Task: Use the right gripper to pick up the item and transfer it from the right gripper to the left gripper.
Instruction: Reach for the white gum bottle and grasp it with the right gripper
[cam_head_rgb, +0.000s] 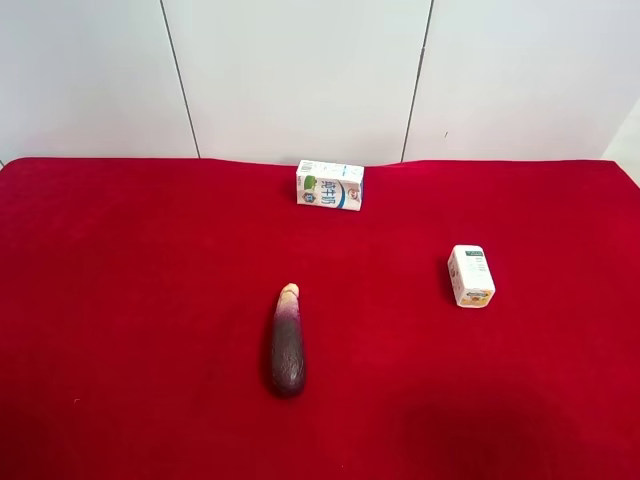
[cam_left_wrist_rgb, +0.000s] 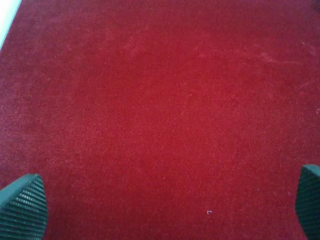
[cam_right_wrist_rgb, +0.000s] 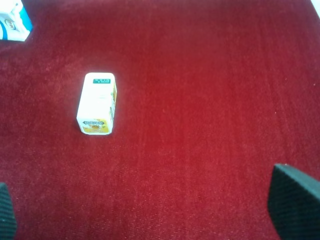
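The item, a small white drink carton (cam_head_rgb: 471, 276) with orange fruit print and a green label, lies flat on the red cloth at the exterior high view's right. It also shows in the right wrist view (cam_right_wrist_rgb: 97, 104), well ahead of the right gripper (cam_right_wrist_rgb: 150, 212). That gripper is open and empty; only its two black fingertips (cam_right_wrist_rgb: 295, 202) show at the frame's edges. The left gripper (cam_left_wrist_rgb: 165, 207) is open and empty over bare red cloth, with its fingertips (cam_left_wrist_rgb: 22, 205) far apart. Neither arm shows in the exterior high view.
A larger white box with blue-green print (cam_head_rgb: 330, 185) stands at the back centre; its corner shows in the right wrist view (cam_right_wrist_rgb: 12, 22). A dark purple eggplant (cam_head_rgb: 287, 342) lies at the centre front. The red cloth (cam_head_rgb: 120, 300) covers the table up to a white wall.
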